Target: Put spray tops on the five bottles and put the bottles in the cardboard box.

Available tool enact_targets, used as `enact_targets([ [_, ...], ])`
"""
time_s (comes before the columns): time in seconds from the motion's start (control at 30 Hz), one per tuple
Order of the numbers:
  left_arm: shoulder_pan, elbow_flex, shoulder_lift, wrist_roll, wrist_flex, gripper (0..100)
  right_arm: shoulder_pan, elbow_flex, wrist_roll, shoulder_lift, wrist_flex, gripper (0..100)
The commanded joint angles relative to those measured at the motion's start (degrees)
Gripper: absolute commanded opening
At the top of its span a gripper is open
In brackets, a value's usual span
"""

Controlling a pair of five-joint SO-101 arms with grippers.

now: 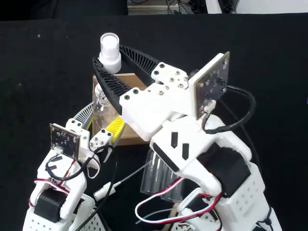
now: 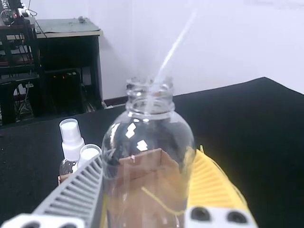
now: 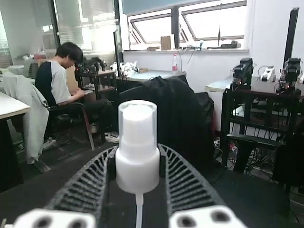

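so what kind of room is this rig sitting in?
Most likely a robotics lab or shared engineering office. Signs: large windows along the far wall, benches loaded with electronics and cables, and the arms' own table draped in black cloth.

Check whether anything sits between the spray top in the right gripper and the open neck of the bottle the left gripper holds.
Nothing visible does. The spray top hangs in the right gripper above the bottle in the left gripper; its dip tube seems to reach into the open neck.
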Motion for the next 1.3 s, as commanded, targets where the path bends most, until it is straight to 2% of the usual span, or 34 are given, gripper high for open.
enact_targets([
  [0.0, -0.8, -1.0, -0.4, 0.6, -1.3, 3, -1.0, -5.3, 0.4, -2.8, 3.3, 1.1],
  [0.17, -0.6, -1.0, -0.4, 0.6, -1.3, 3, -1.0, -2.8, 0.4, -2.6, 2.9, 1.1],
  [0.5, -0.3, -1.0, -0.4, 0.6, -1.3, 3, -1.1, 9.0, 0.4, -2.6, -6.2, 1.8],
  [0.67, -0.3, -1.0, -0.4, 0.6, -1.4, 3, -2.6, 9.1, 0.4, -2.9, -2.5, 14.4],
  [0.8, -0.5, -1.0, -0.4, 0.6, -1.4, 3, -6.2, 6.0, 0.4, -3.5, 3.1, 15.1],
  [0.97, -0.5, -1.0, -0.4, 0.6, -1.4, 3, -5.6, -0.7, 0.4, -3.6, 8.2, 15.1],
  [1.1, -0.8, -0.1, -0.4, 0.5, -1.6, 3, 1.1, -5.4, 0.4, -4.8, 13.3, 14.6],
  [1.27, -0.8, 2.2, -0.4, 0.3, -1.6, 3, 20.3, -3.5, 0.5, -6.0, 20.0, 0.8],
])
